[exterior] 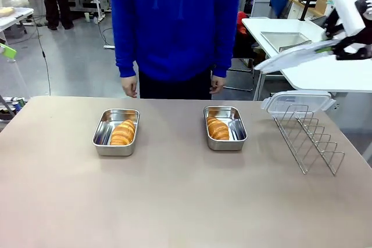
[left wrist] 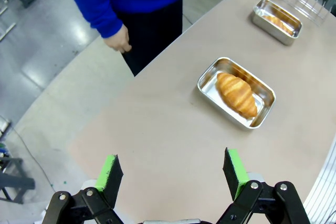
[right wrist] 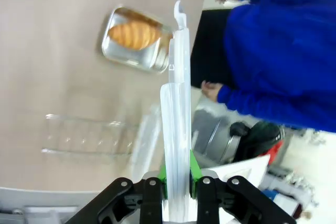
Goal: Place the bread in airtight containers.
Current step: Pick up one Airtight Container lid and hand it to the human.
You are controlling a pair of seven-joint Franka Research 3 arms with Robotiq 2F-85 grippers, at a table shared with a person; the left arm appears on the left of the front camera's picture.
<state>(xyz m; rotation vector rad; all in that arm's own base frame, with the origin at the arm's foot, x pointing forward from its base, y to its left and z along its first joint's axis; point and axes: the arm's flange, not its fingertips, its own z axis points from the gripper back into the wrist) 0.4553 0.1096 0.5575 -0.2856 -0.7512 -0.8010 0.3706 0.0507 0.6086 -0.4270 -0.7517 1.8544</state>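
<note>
Two steel airtight containers sit open on the table, each with one bread croissant inside: the left tin (exterior: 99, 138) holds a croissant (exterior: 123, 133), and the right tin (exterior: 240, 133) holds another (exterior: 217, 129). High at the right, my right gripper (exterior: 341, 50) is shut on a clear plastic lid (exterior: 290, 57), held well above the table. In the right wrist view the lid (right wrist: 177, 98) stands edge-on between the green pads, with a tin (right wrist: 111, 52) and its croissant (right wrist: 134, 35) below. My left gripper (left wrist: 173, 174) hangs open and holds nothing, well short of the near tin (left wrist: 209, 85).
A wire rack (exterior: 308, 137) stands at the table's right, and a second clear lid (exterior: 296, 101) rests on its far end. A person in a blue top (exterior: 174, 21) stands at the far edge, hands (exterior: 130, 86) hanging by the table.
</note>
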